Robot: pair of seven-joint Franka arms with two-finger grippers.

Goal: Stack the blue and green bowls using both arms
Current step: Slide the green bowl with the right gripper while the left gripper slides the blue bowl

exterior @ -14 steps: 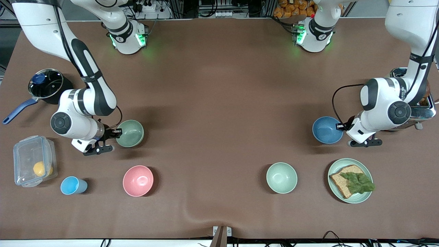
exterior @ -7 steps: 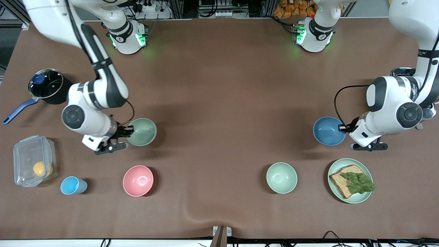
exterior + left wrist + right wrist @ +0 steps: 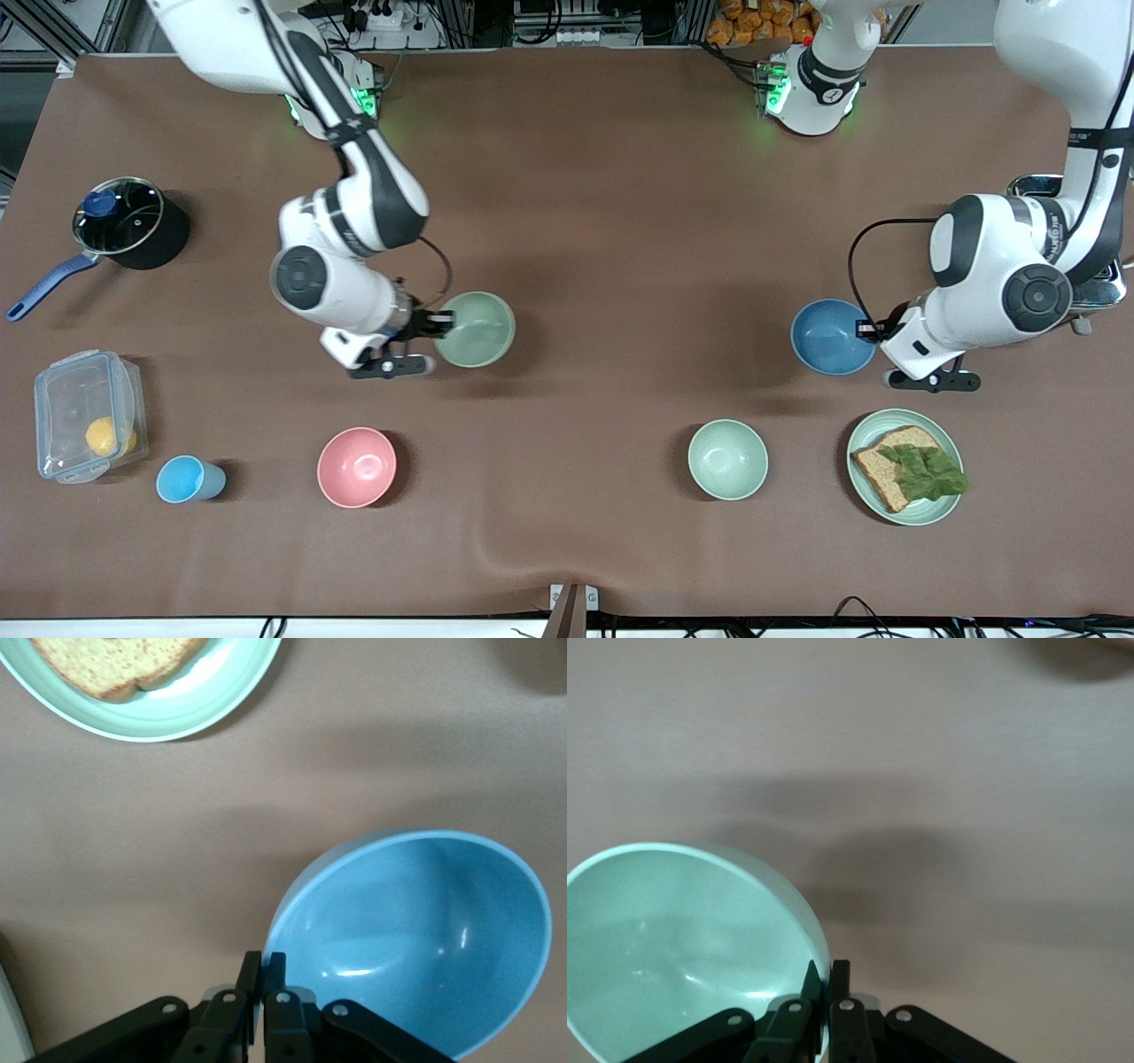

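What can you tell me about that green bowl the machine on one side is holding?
The green bowl is round, muted sage green and smooth, perhaps plastic, with a pale glossy inside that is empty. The right gripper has its jaws shut on the rim, one finger inside and one outside. The bowl is lifted and carried mouth up, slightly tilted, over bare brown table near the middle, its shadow below. Nothing else touches it; the pink bowl sits nearer the front camera.

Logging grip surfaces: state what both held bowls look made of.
Blue bowl: probably plastic or melamine, thin rim, soft glossy highlights inside. Green bowl: likely the same, sage, satin sheen inside. Neither can be confirmed by look alone.
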